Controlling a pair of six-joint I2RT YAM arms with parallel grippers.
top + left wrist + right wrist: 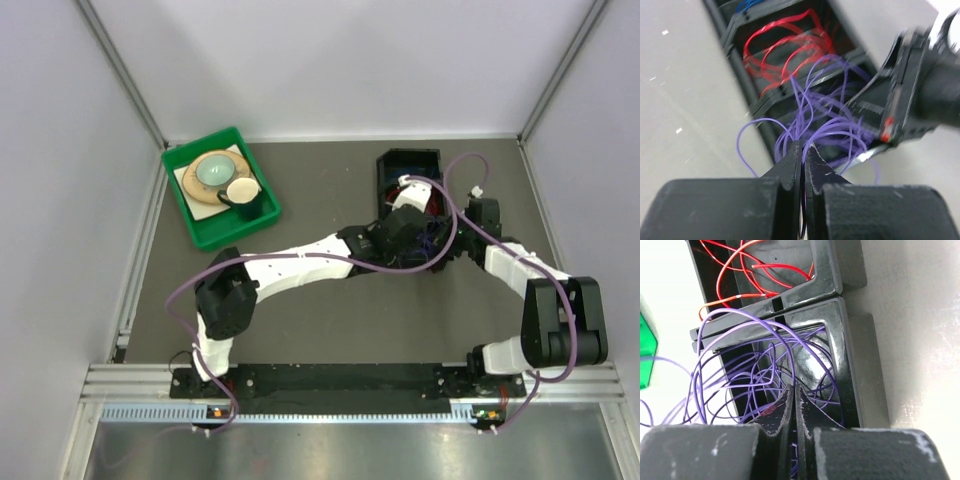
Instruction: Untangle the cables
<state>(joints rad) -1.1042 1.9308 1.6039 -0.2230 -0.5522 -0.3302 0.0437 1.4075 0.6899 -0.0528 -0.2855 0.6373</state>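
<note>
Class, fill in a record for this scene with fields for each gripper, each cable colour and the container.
left gripper: shut on purple cables
right gripper: shut among the purple loops; grip unclear
red cables: in the compartment next to the purple ones
blue cables: far compartment, barely visible
black box: divided into compartments; purple loops spill over its edge

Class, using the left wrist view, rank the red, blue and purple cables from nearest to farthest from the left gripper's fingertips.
1. Purple cables: bunched right at the tips of the left gripper, spilling from the nearest compartment.
2. Red cables: looped in the next compartment beyond.
3. Blue cables: at the top edge of the view, in the farthest compartment.
</note>
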